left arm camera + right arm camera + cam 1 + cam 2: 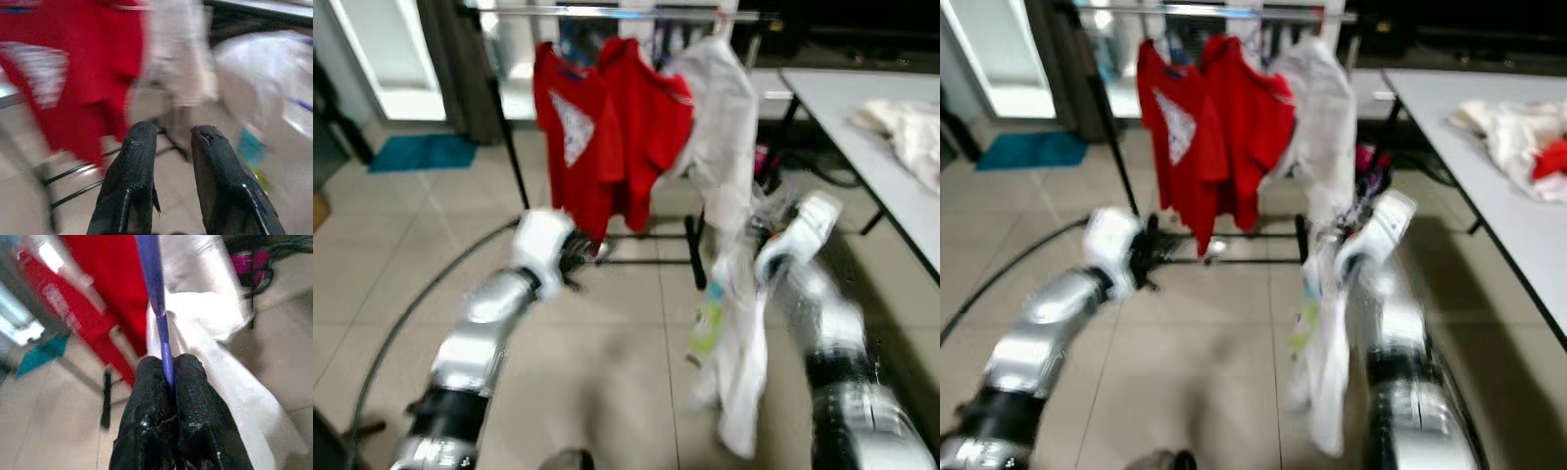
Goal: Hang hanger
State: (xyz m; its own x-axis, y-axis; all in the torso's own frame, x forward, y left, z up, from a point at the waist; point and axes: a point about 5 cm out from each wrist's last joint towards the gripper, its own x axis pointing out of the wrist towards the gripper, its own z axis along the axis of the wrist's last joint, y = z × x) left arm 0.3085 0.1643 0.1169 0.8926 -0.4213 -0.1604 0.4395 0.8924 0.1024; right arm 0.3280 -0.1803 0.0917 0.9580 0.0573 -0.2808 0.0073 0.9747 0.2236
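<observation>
Pale beige floor tiles [607,323] run under everything. A teal mat [421,152] lies by a bright doorway [396,49], beyond and left of the left pincer. A white table [862,127] with black legs stands right of the right pincer, crumpled pale cloth [906,132] on it. A black cable [401,313] curves across the tiles

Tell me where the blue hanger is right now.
The blue hanger is pinched in the right hand, carrying the white garment just right of the red shirts on the clothes rack.

Teal mat [421,153], white table [862,127]
</observation>
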